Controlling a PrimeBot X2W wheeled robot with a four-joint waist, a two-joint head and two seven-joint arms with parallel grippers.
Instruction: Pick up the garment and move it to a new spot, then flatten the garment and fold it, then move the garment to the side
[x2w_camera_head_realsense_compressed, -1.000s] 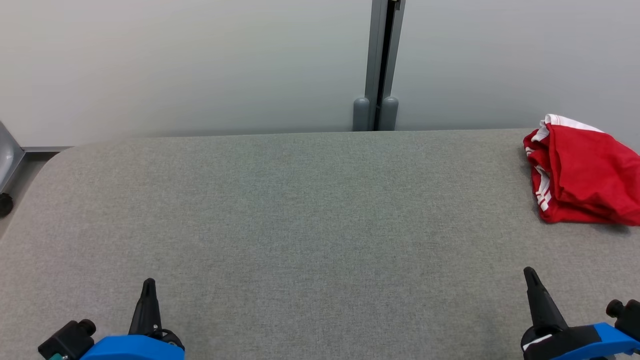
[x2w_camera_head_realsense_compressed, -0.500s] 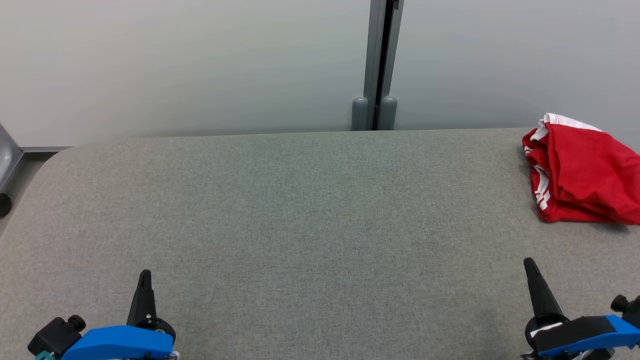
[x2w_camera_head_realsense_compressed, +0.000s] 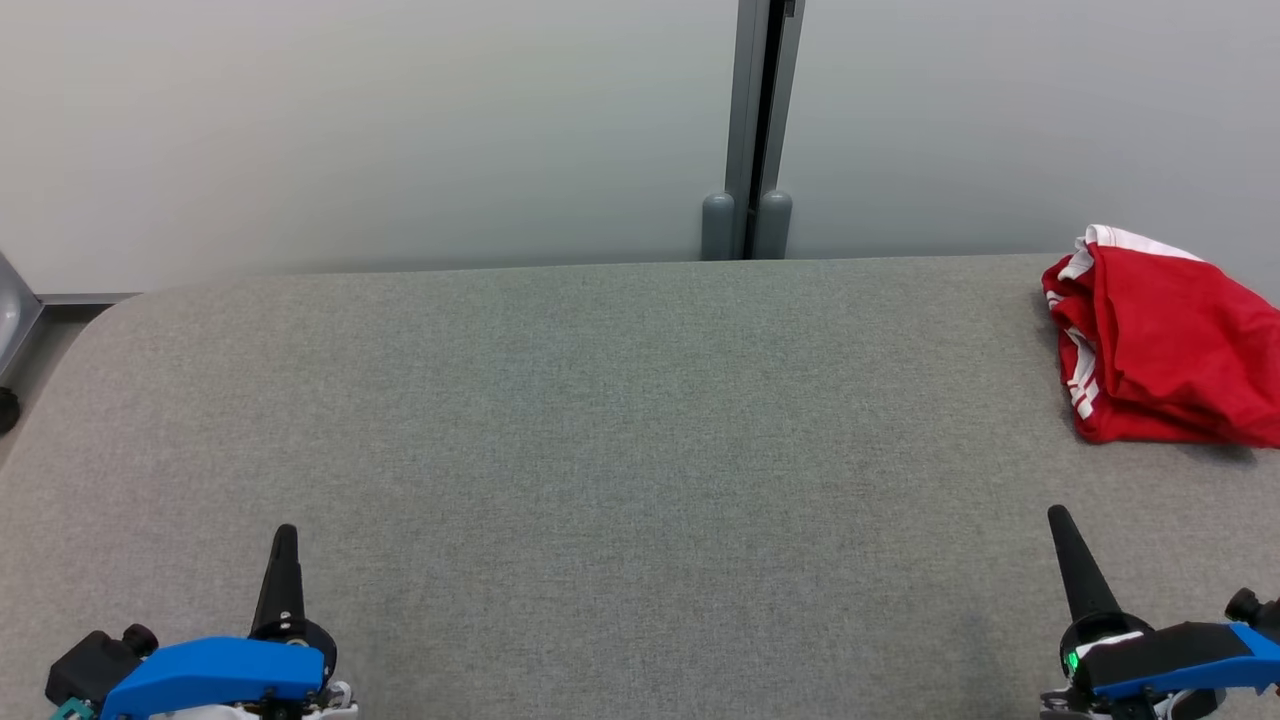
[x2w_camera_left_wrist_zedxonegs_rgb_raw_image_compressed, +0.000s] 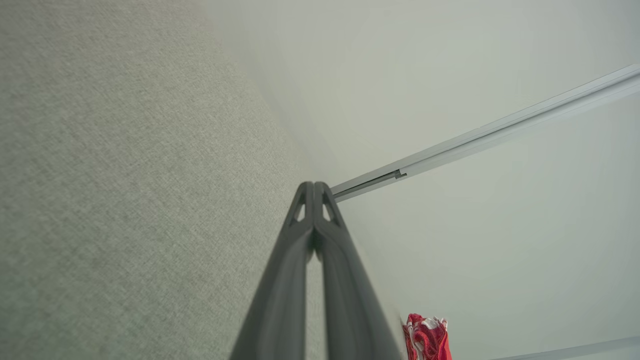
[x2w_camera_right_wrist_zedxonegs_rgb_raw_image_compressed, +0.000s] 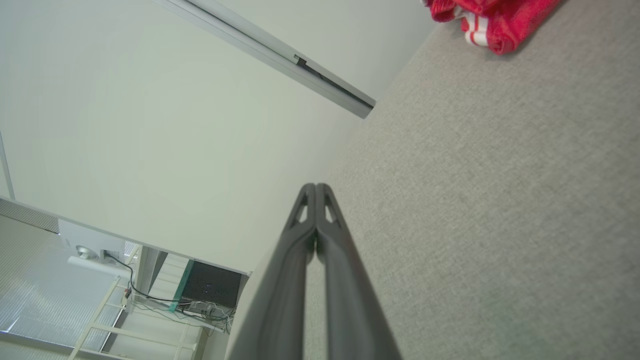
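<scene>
Red garment (x2w_camera_head_realsense_compressed: 1165, 350) heaped at the frame's right edge, both grippers pinched closed on nothing.
Over the last second the left gripper (x2w_camera_head_realsense_compressed: 285, 533) and right gripper (x2w_camera_head_realsense_compressed: 1057, 515), at the lower corners, edge slightly up the frame while the garment keeps its place, well apart from both; that fits a heap awaiting pickup or a rough fold already set aside. Soft creased cloth with white stripes lies on the coarse grey woven table (x2w_camera_head_realsense_compressed: 600, 420).
</scene>
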